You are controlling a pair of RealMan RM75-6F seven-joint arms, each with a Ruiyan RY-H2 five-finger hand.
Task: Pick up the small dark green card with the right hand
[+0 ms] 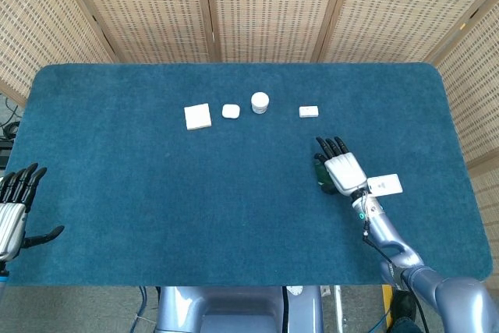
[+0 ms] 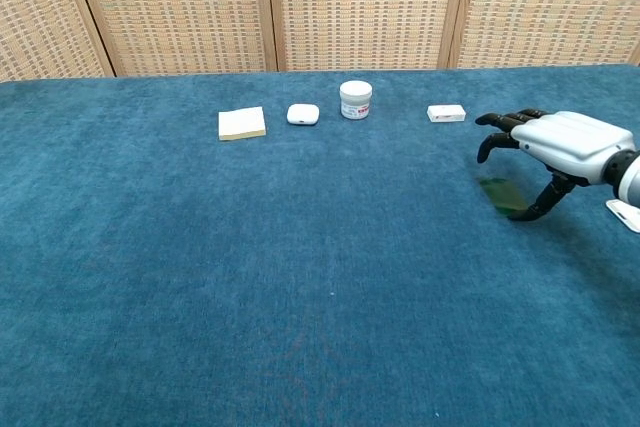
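The small dark green card [image 2: 502, 194] lies flat on the blue cloth at the right, partly under my right hand [image 2: 560, 142]. From the head camera only a sliver of the card [image 1: 320, 169] shows beside the right hand [image 1: 341, 170]. That hand hovers palm down over the card with fingers spread, and its thumb [image 2: 540, 207] reaches down to the cloth at the card's near edge. Nothing is held. My left hand [image 1: 14, 207] hangs open over the table's left edge, seen only in the head view.
A white card [image 1: 384, 185] lies just right of the right hand. At the back stand a pale notepad [image 2: 241, 123], a white earbud case [image 2: 302, 114], a white jar [image 2: 355, 99] and a small white box [image 2: 446, 113].
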